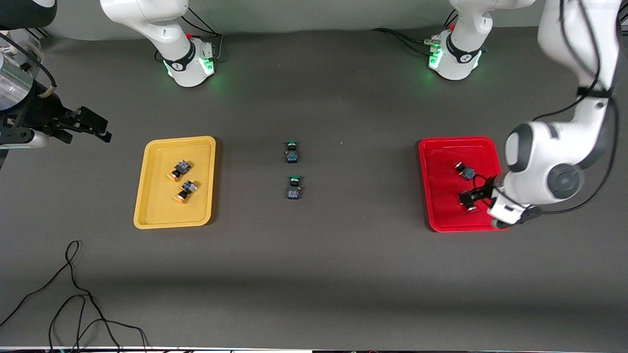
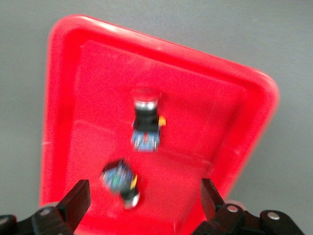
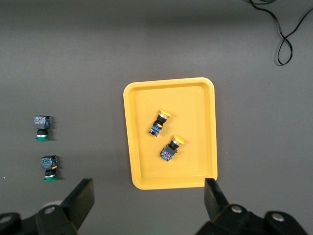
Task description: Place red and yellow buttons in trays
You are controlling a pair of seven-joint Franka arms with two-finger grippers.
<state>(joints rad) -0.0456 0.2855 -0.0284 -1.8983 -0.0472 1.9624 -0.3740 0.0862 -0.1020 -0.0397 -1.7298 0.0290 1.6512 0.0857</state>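
Note:
The red tray point(image 1: 436, 186) lies at the left arm's end of the table and holds two red-capped buttons. One point(image 1: 465, 170) lies farther from the front camera, and it also shows in the left wrist view point(image 2: 145, 120). The other point(image 1: 471, 208) lies loose under my left gripper point(image 1: 471, 196). That gripper point(image 2: 144, 191) is open well above the tray point(image 2: 98, 98), its fingers wide over this button point(image 2: 121, 181) and not touching it. The yellow tray point(image 1: 142, 196) holds two yellow-capped buttons point(image 1: 179, 170) point(image 1: 186, 191). My right gripper point(image 1: 95, 126) is open and empty, waiting high beside that tray.
Two green-capped buttons point(image 1: 292, 151) point(image 1: 294, 187) lie mid-table between the trays. The right wrist view shows them point(image 3: 42, 127) point(image 3: 49, 167) beside the yellow tray point(image 3: 128, 137) with its yellow buttons point(image 3: 159, 123) point(image 3: 171, 149). A black cable point(image 1: 73, 294) lies near the front edge.

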